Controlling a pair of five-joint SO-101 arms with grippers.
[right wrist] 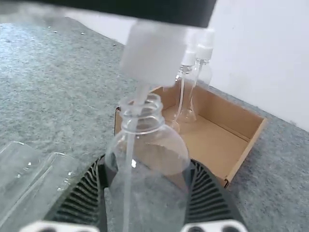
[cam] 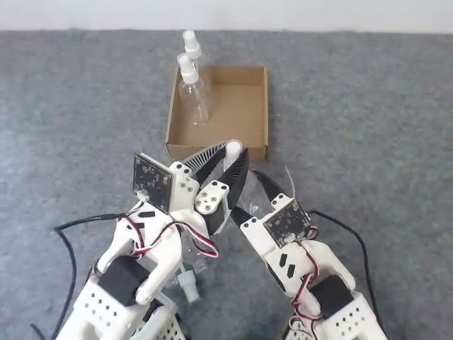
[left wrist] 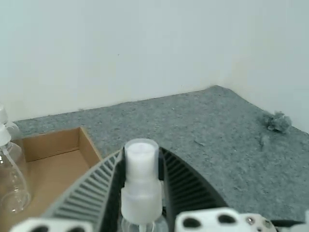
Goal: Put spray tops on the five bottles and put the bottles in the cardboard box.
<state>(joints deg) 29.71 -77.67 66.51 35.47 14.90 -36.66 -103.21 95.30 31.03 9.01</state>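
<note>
The desk (cam: 368,106) is covered in a coarse grey felt. Toward its far edge sits the shallow, square cardboard box (cam: 241,106), made of plain brown board with low walls. Two clear, round-shouldered plastic bottles (cam: 192,88) with white spray caps stand upright at the box's far-left corner, one touching the other. Just in front of the box's near wall, the left gripper (cam: 233,149) pinches a white spray top (left wrist: 141,169) above its collar between ribbed black fingers (left wrist: 91,193), narrowed to the width of the cap. Directly beneath it, the right gripper (right wrist: 147,166) clamps the rounded body of an upright clear bottle (right wrist: 147,154), its ridged jaws pressed against both sides. The cap hangs above the open threaded neck without touching it, and its thin translucent dip tube (right wrist: 133,159) runs down through the neck into the bottle. Two more transparent uncapped bottles (right wrist: 34,169) lie on their sides on the felt beside the right gripper. Near the desk's front edge, between the two arms, a loose white spray top (cam: 187,285) lies on the felt.
</note>
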